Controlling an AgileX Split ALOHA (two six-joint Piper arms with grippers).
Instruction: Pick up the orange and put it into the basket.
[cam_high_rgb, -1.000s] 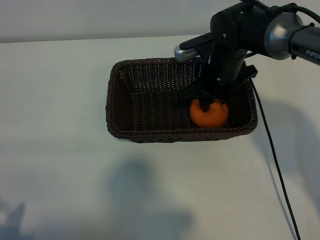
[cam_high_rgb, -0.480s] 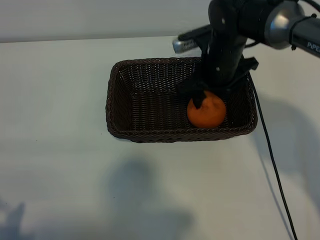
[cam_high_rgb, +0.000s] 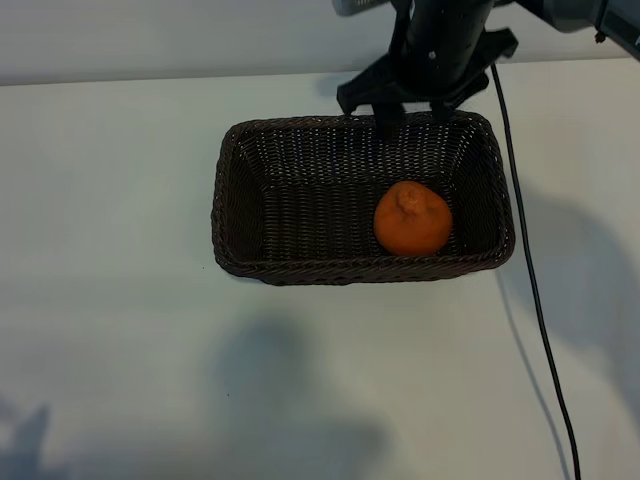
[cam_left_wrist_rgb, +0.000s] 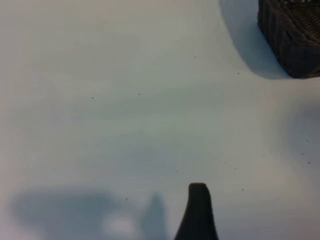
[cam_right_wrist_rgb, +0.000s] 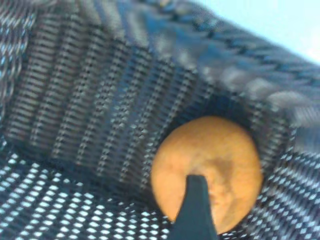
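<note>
White desk (cam_high_rgb: 120, 330) bearing the basket (cam_high_rgb: 232, 200) near its far edge. The orange (cam_high_rgb: 412, 219) rests inside, toward the basket's right end, stem up, so the placement looks complete. The right pincer (cam_high_rgb: 410, 112), released and empty, hangs above the basket's far rim; the left pincer (cam_left_wrist_rgb: 198, 210) idles over bare desk.

Right arm: entering from the far right edge of the scene, black wrist housing hanging at the far side, pointing steeply downward. Right gripper (cam_high_rgb: 408, 118): jaws standing apart and gripping nothing, two dark fingertips (cam_high_rgb: 386, 122) pointing down. In the right wrist view one black finger (cam_right_wrist_rgb: 194, 210) is showing, nothing clamped against it.

Left arm: outside the exterior view. Left gripper: only one dark finger (cam_left_wrist_rgb: 197, 212) showing in its own wrist view, jaws standing wide, carrying nothing.
</note>
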